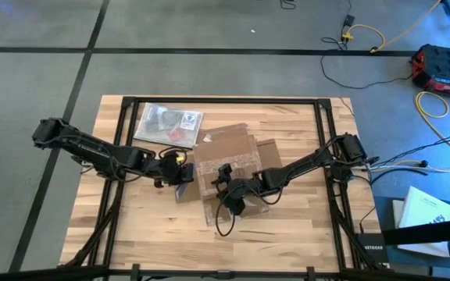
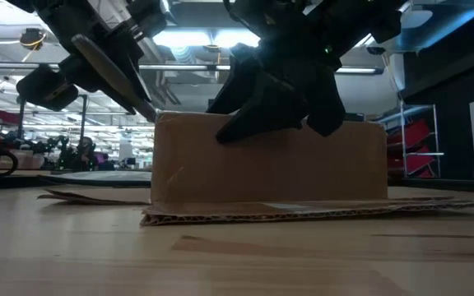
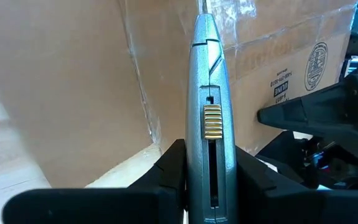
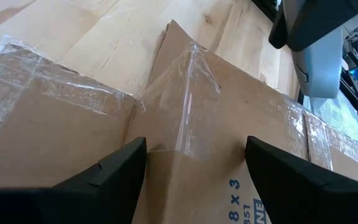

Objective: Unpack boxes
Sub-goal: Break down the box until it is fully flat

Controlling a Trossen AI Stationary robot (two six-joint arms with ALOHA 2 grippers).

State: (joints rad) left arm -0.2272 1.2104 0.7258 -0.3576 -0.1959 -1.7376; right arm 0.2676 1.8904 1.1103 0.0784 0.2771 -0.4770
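The brown cardboard box (image 1: 229, 160) sits mid-table with clear tape over its seams, and its near flap (image 2: 303, 212) lies flat on the wood. My left gripper (image 1: 170, 168) stands at the box's left side, shut on a grey utility knife (image 3: 207, 93) with a yellow slider. The knife's nose (image 2: 142, 107) is at the box's upper left corner. My right gripper (image 1: 229, 195) is open over the near part of the box. Its fingers stand either side of a taped crease (image 4: 188, 106). My left gripper pinches the knife's handle (image 3: 209, 171) between its two fingers, along its length. It comes slanting down from the table's left. The knife sticks out ahead of the fingers, clear of the table, its tip (image 3: 205, 22) at the box's taped top edge. My right gripper is low over the box's top near edge; I cannot tell whether its fingers (image 2: 225, 131) touch the cardboard.
A clear plastic bag (image 1: 168, 125) with printed items inside lies flat on the table behind the left gripper, next to the box's far left corner. Black frame rails (image 1: 225, 101) run around the tabletop. Bare wood lies toward the near edge.
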